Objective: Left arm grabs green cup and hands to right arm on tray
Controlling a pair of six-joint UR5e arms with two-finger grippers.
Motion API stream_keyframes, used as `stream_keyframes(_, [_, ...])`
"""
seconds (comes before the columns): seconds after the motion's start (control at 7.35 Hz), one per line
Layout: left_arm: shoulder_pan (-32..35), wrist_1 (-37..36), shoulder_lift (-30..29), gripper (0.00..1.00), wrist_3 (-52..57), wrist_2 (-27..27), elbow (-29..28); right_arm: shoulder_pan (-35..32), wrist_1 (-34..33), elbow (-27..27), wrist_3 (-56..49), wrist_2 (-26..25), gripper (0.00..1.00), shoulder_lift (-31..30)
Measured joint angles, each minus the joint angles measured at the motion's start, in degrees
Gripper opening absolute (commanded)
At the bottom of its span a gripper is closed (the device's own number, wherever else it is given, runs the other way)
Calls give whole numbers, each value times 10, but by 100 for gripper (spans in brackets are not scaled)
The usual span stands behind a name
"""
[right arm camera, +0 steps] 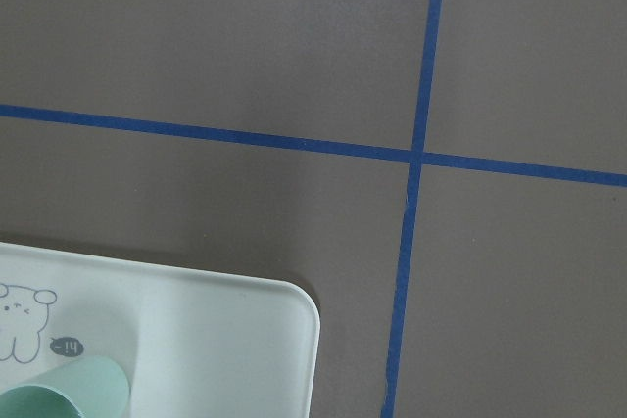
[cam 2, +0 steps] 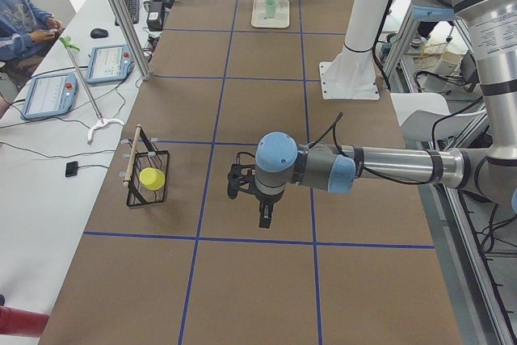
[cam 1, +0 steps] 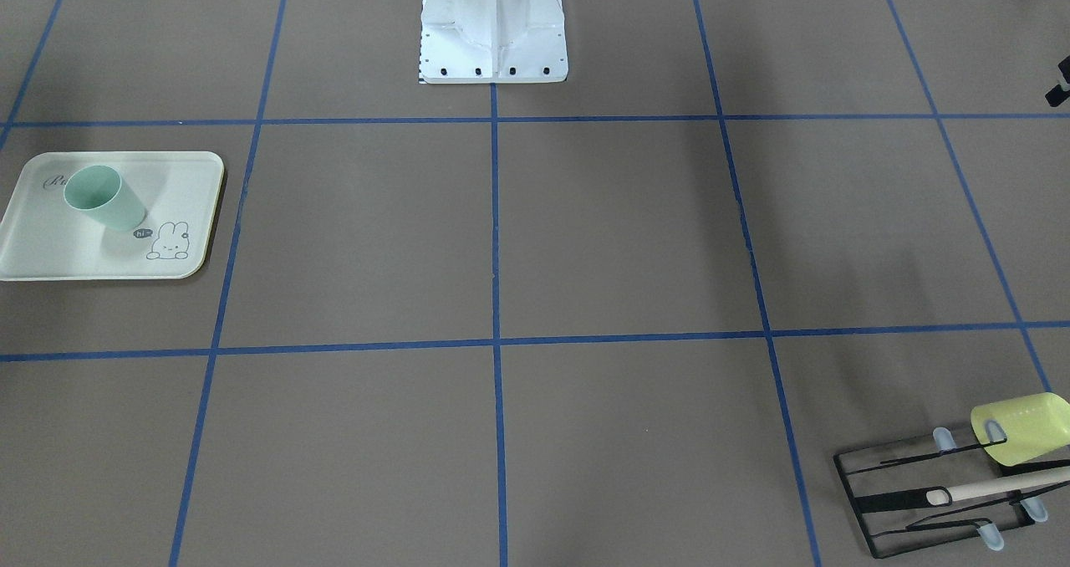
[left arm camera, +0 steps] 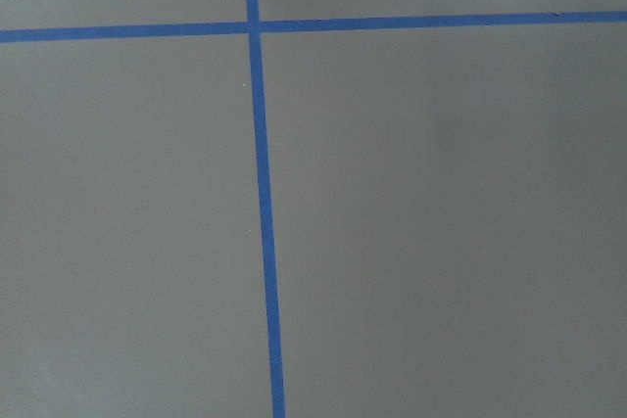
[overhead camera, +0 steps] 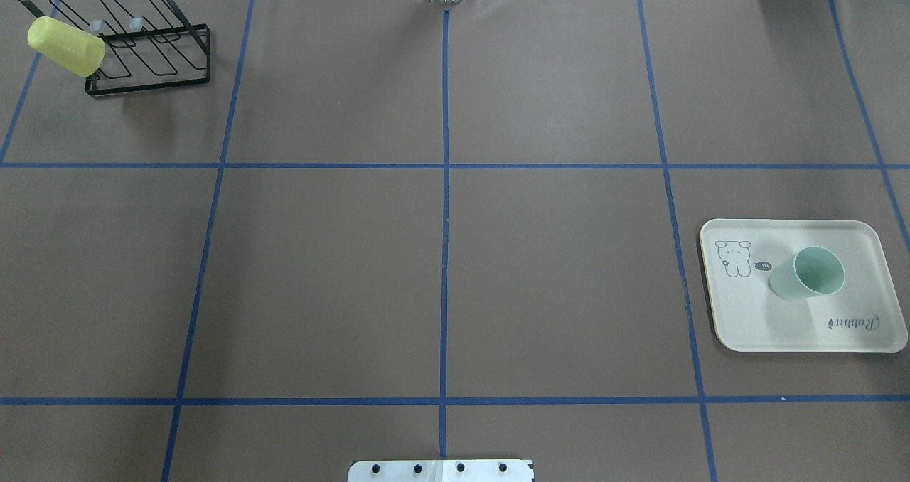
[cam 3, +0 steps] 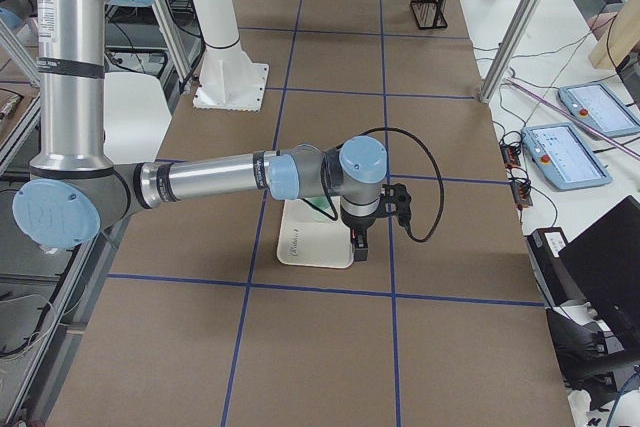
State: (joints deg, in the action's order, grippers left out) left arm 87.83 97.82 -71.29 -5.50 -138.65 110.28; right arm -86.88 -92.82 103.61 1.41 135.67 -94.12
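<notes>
Upright on the tray (overhead camera: 739,329), mouth up, between bunny drawing and script: green cup (overhead camera: 810,276). Above bare desk (overhead camera: 441,276), pointing down, apart from the rack (overhead camera: 153,59) with its yellow cup (overhead camera: 65,47): left claw (cam 2: 264,217). Above a tray corner, apart from the green cup: right claw (cam 3: 360,250). Both claws empty. Cannot tell opening of either claw.

Cup (overhead camera: 807,274) stands on tray (overhead camera: 753,318), right side of tabletop (overhead camera: 320,276). Rack (overhead camera: 153,62) at far-left corner; second cup (overhead camera: 65,47) hangs on its left end.
</notes>
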Motion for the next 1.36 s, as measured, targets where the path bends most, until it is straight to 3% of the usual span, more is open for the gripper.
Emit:
stream_keyframes(0.41, [4, -6, -7, 100, -14, 1, 5, 2, 0, 3, 5, 22, 100, 0])
stream_keyframes(1.36, [9, -9, -5, 100, -39, -21, 39, 14, 0, 9, 7, 8, 100, 6])
